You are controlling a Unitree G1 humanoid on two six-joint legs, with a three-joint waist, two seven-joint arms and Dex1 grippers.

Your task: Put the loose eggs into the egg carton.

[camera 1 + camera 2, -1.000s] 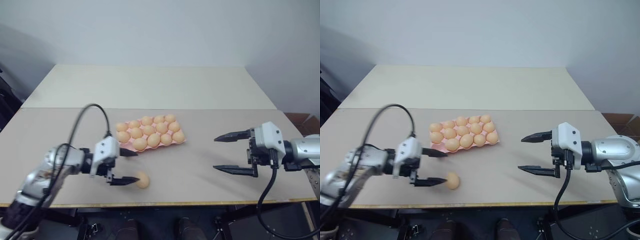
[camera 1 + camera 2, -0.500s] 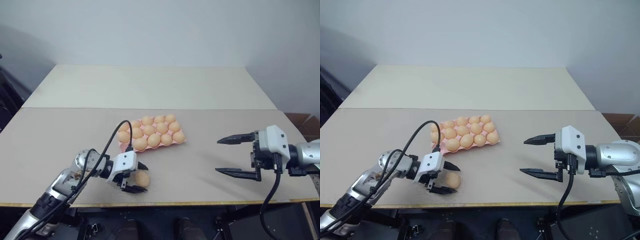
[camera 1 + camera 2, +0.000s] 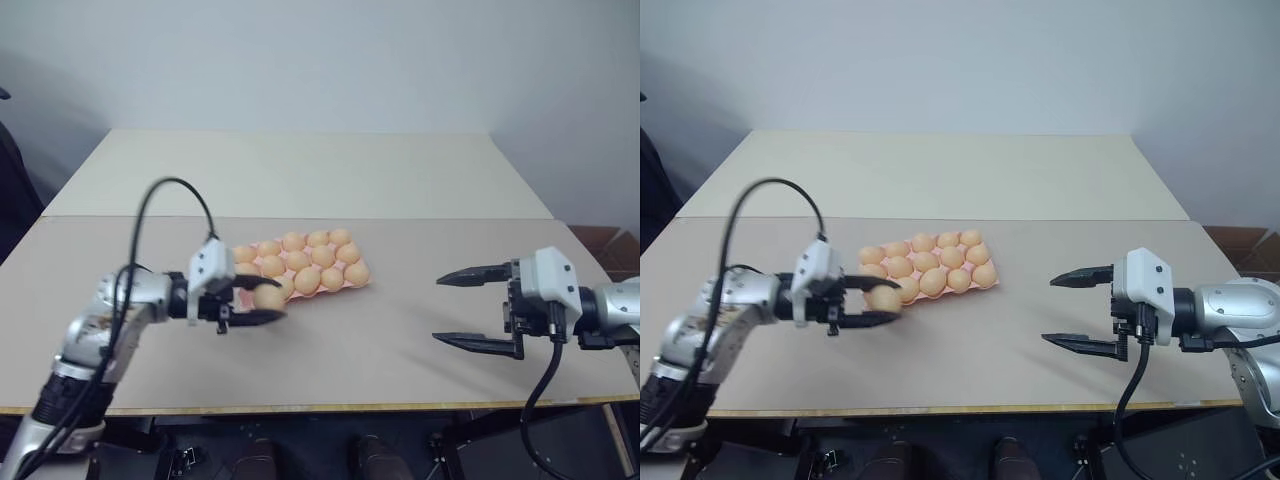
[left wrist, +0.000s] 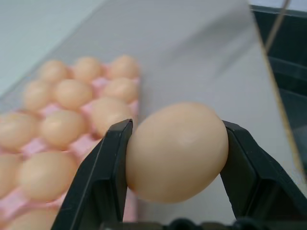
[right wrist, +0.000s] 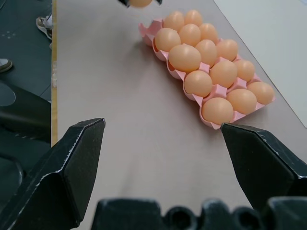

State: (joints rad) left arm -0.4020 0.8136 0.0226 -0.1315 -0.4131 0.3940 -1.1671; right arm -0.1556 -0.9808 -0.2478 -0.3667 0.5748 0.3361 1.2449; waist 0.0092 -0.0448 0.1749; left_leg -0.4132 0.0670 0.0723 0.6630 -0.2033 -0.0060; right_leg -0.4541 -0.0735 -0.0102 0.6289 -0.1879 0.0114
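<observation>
We see the left gripper [image 3: 262,302] clamped on one egg [image 3: 268,297] just at the near-left corner of the pink egg carton [image 3: 356,284], while the right gripper [image 3: 462,308], fingers spread wide, sits well right of the carton.

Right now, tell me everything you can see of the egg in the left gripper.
The egg is a smooth, pale orange-tan oval with a faint sheen, unmarked and whole. It is clamped across its sides between the two black fingers of the left gripper, lifted clear of the table and touching nothing else. In the head views it hangs at the near left corner of the pink egg carton.
</observation>
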